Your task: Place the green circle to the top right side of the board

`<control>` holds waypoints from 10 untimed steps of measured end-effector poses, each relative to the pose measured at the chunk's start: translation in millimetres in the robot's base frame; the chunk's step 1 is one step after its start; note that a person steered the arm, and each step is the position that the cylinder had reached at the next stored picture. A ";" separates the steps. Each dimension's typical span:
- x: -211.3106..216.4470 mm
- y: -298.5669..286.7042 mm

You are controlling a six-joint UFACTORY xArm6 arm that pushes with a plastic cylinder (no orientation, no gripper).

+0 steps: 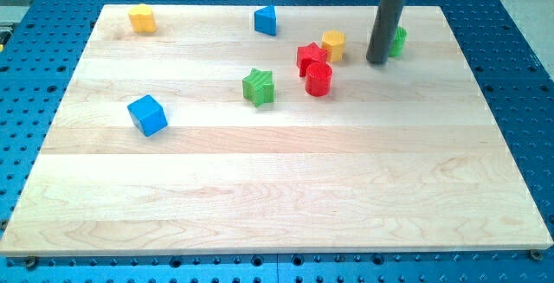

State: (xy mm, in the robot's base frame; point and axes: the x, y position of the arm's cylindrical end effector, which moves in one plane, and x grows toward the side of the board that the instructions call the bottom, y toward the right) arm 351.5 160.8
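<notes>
The green circle (398, 41) lies near the board's top right and is partly hidden behind my dark rod. My tip (376, 61) rests on the board just left of and slightly below the green circle, touching or almost touching it. A yellow block (334, 45) sits to the tip's left.
A red star block (311, 57) and a red cylinder (318, 80) sit left of the tip. A green star (258, 86) is at the centre, a blue cube (147, 115) at the left, a blue triangle (266, 20) and a yellow block (142, 18) at the top.
</notes>
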 end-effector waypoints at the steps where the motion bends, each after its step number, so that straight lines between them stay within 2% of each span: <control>1: -28.3 42.9; 2: -68.4 41.1; 3: -64.3 2.7; 4: -80.6 -16.6; 5: -101.6 22.5; 6: -60.7 28.7; 8: -80.3 66.6; 10: -83.6 32.7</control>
State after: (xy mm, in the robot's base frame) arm 268.0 193.5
